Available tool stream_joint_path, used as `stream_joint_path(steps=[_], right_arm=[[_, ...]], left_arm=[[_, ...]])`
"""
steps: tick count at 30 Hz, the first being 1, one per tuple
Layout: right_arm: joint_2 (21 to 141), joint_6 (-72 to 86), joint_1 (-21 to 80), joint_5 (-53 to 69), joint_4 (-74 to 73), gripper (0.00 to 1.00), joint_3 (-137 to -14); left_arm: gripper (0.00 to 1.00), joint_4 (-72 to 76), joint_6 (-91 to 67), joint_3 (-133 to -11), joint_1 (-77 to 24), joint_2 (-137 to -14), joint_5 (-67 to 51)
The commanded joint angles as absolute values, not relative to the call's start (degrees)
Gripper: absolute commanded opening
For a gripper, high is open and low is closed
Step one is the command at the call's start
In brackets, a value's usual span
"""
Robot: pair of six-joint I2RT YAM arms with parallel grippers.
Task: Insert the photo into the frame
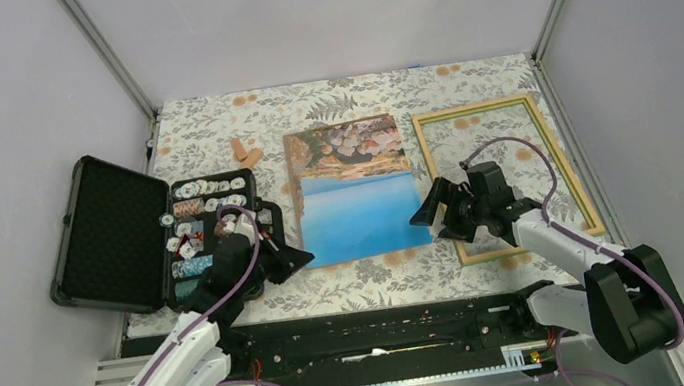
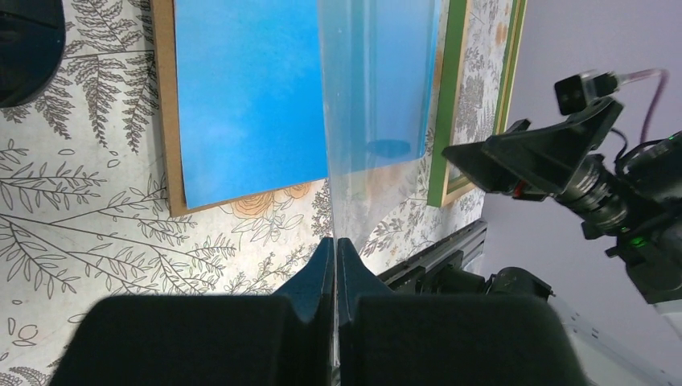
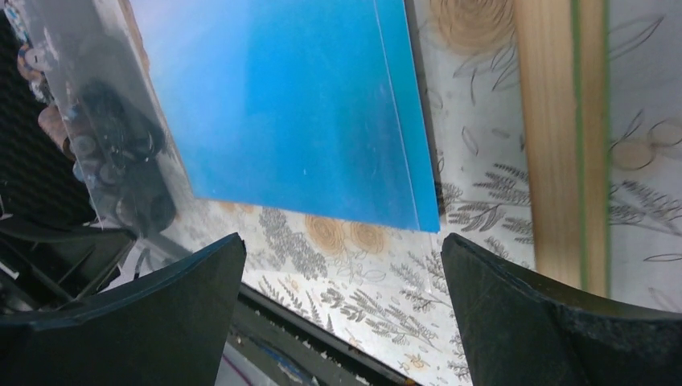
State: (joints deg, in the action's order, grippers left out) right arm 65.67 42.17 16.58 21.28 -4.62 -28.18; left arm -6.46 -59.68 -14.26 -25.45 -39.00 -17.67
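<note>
Floral table (image 1: pixel 381 283): near-left of the photo (image 1: pixel 361 212) a clear sheet (image 2: pixel 378 80) was edge-pinched in the left gripper (image 2: pixel 335 245), right gripper (image 1: pixel 440 217) spread wide; slippery, could be dropped.

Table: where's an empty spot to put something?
Bare cloth runs along the far edge of the table behind the photo and frame, and along the near strip in front of the photo, between the left gripper, pinching a clear sheet, and right gripper. Cloth shows inside the frame. The left side is crowded by the chip case.
</note>
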Motion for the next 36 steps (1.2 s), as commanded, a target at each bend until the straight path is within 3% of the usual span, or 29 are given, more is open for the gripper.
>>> stream_joint_path(steps=[1,6,12,22,30,36], right_arm=[[64.6,45.7,16.5,27.3,-1.3,1.00,-25.4],[60.9,48.7,16.6,29.6,-3.8,1.00,-22.9],[50.5,58.7,16.6,23.1,-11.9,1.00,-20.1],[35.6,83.4,16.7,15.4,-4.9,1.00,-9.2],[48.2,80.8,16.7,20.9,17.0,1.00,-8.5],[59.5,73.8,15.2,27.6,24.7,1.00,-11.4]], left_arm=[[0.00,-4.8,-62.7,-15.1,-24.2,-38.2,-19.3],[0.00,-2.9,-66.0,-16.4,-23.0,-37.2,-20.1],[0.00,2.0,-69.2,-16.7,-22.3,-38.9,-21.5],[0.00,11.4,-75.9,-13.7,-21.8,-39.9,-26.1],[0.00,11.0,-76.7,-13.5,-21.8,-37.5,-29.3],[0.00,8.3,-74.6,-13.9,-21.7,-36.5,-31.5]])
